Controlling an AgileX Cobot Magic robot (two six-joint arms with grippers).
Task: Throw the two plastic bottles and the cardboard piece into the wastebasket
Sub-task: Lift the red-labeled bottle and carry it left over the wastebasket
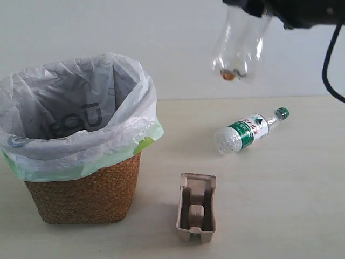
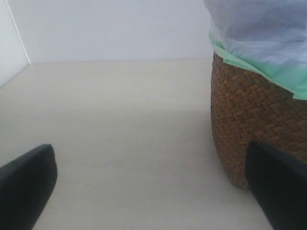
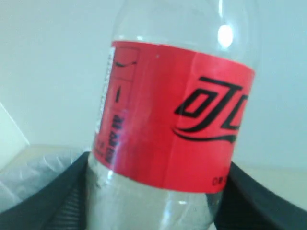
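My right gripper is shut on the larger clear bottle with the red label. In the exterior view that bottle hangs base-down high at the upper right, right of the wastebasket; its upper part is out of the picture. The wicker wastebasket with its white bag stands at the left. The smaller bottle with the green cap lies on the table at the right. The cardboard piece lies near the front, between them. My left gripper is open and empty, low over the table beside the wastebasket.
The table is a pale beige surface in front of a white wall. A black cable hangs from the right arm at the upper right edge.
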